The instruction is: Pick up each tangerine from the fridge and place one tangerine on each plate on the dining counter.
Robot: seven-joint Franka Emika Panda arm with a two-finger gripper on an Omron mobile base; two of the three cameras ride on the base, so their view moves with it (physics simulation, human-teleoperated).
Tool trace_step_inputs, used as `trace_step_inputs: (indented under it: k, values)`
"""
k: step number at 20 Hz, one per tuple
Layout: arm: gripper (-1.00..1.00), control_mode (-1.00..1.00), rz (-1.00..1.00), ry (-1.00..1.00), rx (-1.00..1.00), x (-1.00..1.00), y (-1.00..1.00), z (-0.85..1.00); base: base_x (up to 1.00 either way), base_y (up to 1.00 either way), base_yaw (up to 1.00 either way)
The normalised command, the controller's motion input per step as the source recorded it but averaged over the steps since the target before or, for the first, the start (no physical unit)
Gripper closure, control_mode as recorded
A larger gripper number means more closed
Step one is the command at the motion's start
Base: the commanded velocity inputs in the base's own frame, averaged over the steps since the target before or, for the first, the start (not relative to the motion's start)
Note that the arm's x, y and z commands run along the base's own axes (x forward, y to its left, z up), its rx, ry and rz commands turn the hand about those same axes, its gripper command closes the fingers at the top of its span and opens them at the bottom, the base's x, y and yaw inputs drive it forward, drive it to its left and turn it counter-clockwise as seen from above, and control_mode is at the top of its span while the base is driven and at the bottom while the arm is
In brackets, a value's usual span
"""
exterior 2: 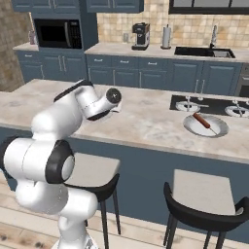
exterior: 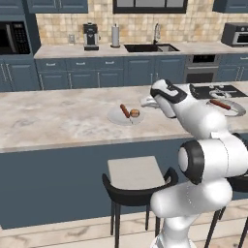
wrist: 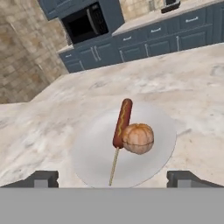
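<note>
One tangerine is down: it sits on the near plate on the dining counter, touching the lower end of a sausage on a stick.

- Gripper: fingers spread wide, nothing between them, hovering just above the plate's near edge. Both fingertips frame the plate from below in the hand view. Fruit is apart from the fingers, so I read this as release done.
- Left base view: same plate just left of the wrist, tangerine beside the sausage.
- Second plate further along the counter, near the cooktop. It carries its own sausage; I see no tangerine on it, so that half looks open.
- Far side: blue cabinets, sink, microwave, coffee machine.

Step in hand, my read: end of the first placement. Next move calls for lifting straight up clear of the fruit and stick, then driving the base to the fridge for the other tangerine. Risk: clipping the stick on retreat and rolling the fruit off.
</note>
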Motion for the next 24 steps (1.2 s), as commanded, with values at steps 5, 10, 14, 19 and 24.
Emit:
trace_step_inputs:
  k: [5, 10, 14, 19, 24]
  values:
    - [-1.0, -1.0, 0.0, 0.02, -0.13, -1.0, -0.04, 0.7, 0.0, 0.0, 0.0]
    - [-1.0, -1.0, 0.0, 0.06, -0.1, -1.0, 0.0, 0.83, 0.0, 0.0, 0.0]
    - [-1.0, -1.0, 0.0, 0.08, -0.01, -1.0, 0.0, 0.53, 0.0, 0.0, 0.0]
    - [-1.0, -1.0, -0.01, 0.02, 0.0, -1.0, 0.0, -0.08, 0.0, 0.0, 0.0]
    - [-1.0, -1.0, -0.07, 0.06, -0.04, -1.0, 0.1, -0.53, 0.0, 0.0, 0.0]
